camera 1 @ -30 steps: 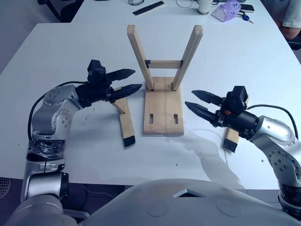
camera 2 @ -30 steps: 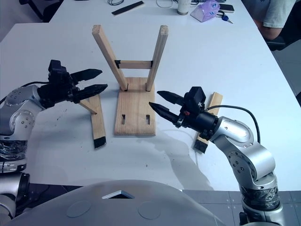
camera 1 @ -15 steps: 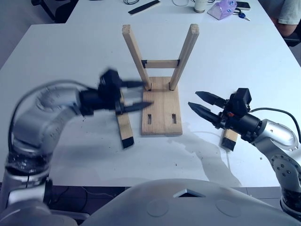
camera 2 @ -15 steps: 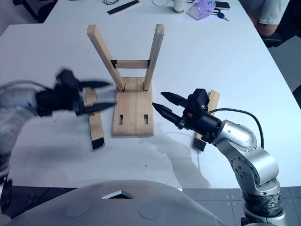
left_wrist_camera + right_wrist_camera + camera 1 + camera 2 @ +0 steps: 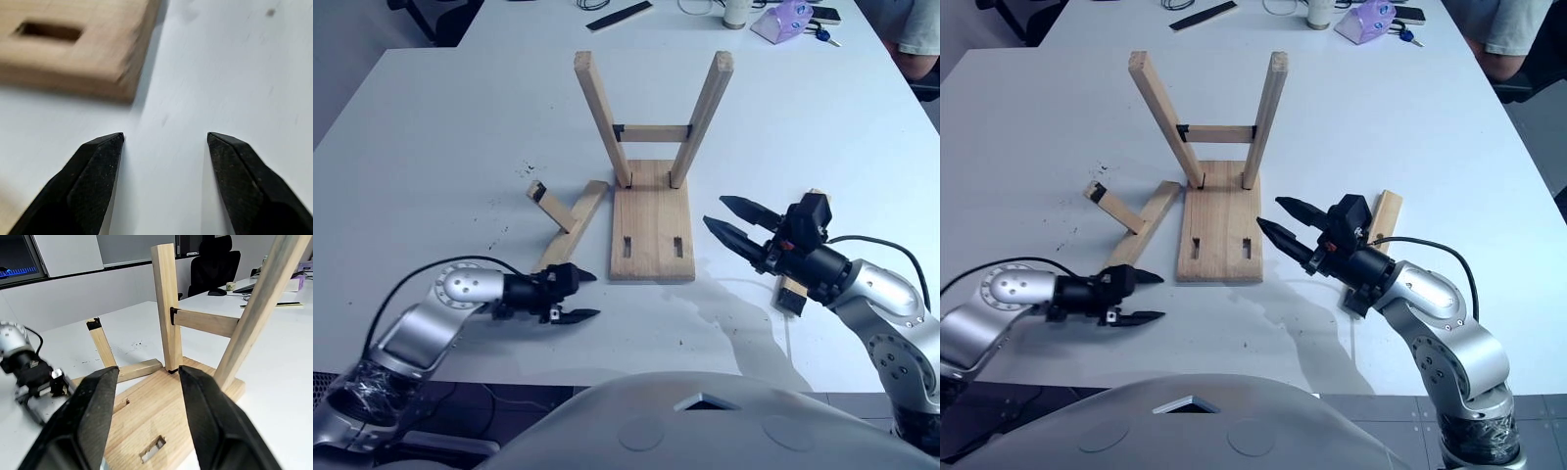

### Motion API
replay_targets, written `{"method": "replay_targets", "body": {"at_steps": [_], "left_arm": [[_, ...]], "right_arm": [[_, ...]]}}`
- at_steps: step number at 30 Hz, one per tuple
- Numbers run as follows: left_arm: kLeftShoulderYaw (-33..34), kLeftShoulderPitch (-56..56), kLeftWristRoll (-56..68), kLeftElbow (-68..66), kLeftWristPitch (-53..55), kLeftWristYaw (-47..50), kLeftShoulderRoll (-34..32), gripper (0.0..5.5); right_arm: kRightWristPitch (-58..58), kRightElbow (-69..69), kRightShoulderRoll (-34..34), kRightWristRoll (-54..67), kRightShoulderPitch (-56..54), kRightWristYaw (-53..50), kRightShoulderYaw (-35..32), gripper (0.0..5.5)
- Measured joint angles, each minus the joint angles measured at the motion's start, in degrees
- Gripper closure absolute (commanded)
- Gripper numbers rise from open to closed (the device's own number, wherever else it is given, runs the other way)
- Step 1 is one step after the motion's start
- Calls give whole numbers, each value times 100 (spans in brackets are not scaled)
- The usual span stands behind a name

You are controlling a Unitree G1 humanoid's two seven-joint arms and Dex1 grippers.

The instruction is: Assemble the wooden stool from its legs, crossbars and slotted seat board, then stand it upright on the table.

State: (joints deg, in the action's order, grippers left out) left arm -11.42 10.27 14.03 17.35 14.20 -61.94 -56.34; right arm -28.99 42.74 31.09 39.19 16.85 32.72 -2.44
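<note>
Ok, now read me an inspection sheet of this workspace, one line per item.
surface: white table.
job's things: seat board lying flat; two legs standing in it, joined by a crossbar; two slots unfilled; loose leg with a stub, left of the board; second loose leg under the right arm.
clutter: dark specks left of the board.
grippers: left gripper low near the front edge, fingers apart; right gripper right of the board, fingers apart.
cables: black cable along each arm.
surroundings: far table with black strip and purple case; chair behind.
</note>
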Motion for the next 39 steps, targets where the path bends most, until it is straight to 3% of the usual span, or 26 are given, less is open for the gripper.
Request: {"method": "replay_targets", "body": {"at_steps": [5,12,16,19,28,39], "left_arm": [[553,-304,166,-521,-80,-370,-226,232],[1428,-801,1182,-122,770,-537,-254,232],[1460,-825,834,-597,1122,-148,-270,187],[1434,-463,585,-768,1365,224,-212,184],[1509,-575,701,-309,2764,1593,783,184],[1238,-666,638,-183,2986,1780,962,184]], "right_arm": [[80,15,-61,-123,79,-52,30,323],[167,97,-84,-244,276,-70,35,323],[173,112,-78,-345,302,-70,44,323],[174,113,-78,-407,342,-69,61,323],[200,120,-88,-450,436,-62,112,323],[202,110,-69,-543,387,1,187,323]]}}
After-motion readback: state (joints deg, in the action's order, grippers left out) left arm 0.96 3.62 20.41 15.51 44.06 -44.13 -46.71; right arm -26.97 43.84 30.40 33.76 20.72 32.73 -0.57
